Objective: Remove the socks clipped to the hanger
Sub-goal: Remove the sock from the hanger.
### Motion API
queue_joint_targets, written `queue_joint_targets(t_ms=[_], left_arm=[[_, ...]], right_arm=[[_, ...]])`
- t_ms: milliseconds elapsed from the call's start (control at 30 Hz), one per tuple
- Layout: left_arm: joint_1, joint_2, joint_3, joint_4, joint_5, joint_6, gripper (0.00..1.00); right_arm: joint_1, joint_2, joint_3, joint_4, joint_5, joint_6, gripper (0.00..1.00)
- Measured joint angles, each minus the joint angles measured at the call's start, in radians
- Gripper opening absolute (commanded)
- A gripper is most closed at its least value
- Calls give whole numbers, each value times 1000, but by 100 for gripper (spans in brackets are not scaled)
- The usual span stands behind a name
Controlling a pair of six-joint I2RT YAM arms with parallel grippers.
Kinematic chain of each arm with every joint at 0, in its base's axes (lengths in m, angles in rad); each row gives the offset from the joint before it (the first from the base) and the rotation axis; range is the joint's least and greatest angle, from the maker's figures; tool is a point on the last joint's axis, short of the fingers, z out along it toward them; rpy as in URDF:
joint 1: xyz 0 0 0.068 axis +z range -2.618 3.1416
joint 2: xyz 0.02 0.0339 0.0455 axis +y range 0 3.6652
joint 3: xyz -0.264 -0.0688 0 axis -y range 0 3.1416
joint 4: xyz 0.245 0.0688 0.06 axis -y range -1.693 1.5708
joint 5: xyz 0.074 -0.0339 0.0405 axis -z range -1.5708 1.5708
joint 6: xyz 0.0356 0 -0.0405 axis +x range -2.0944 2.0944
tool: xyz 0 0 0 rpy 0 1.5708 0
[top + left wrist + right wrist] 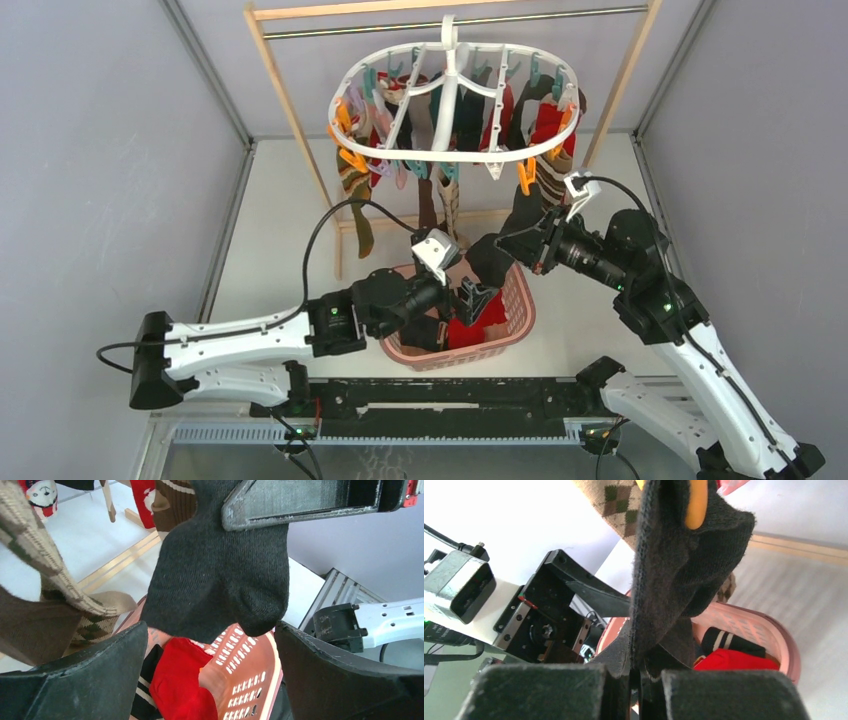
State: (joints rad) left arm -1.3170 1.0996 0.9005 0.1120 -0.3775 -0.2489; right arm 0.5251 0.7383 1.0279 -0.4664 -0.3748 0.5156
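The white oval hanger [455, 100] hangs from a rail with several socks [440, 125] clipped round it. A black sock [518, 215] hangs from an orange clip [525, 177] at its front right. My right gripper [524, 240] is shut on this sock's lower part; in the right wrist view [639, 680] the fabric [674, 575] is pinched between the jaws below the clip [696, 502]. My left gripper [470, 300] is open and empty at the sock's toe [220, 575], over the basket, touching nothing [210, 670].
A pink lattice basket [520, 300] stands under both grippers, holding a red sock [180, 685] and a black striped one [729, 640]. The wooden-framed rail [290, 110] stands behind. An argyle sock [60, 590] hangs to the left. Grey walls close both sides.
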Motion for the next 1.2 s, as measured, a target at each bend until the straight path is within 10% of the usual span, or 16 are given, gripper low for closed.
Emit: queue_joint_targets(t_ms=[600, 767, 967, 1200], left_arm=[[0, 129, 62, 41, -45, 76, 99], [0, 131, 62, 71, -63, 92, 66], [0, 131, 62, 113, -65, 113, 1], [0, 131, 62, 118, -65, 117, 1]], right_arm=[[0, 13, 0, 14, -118, 57, 5], [0, 16, 0, 13, -121, 60, 5], [0, 21, 0, 13, -121, 59, 4], [1, 21, 0, 12, -121, 59, 4]])
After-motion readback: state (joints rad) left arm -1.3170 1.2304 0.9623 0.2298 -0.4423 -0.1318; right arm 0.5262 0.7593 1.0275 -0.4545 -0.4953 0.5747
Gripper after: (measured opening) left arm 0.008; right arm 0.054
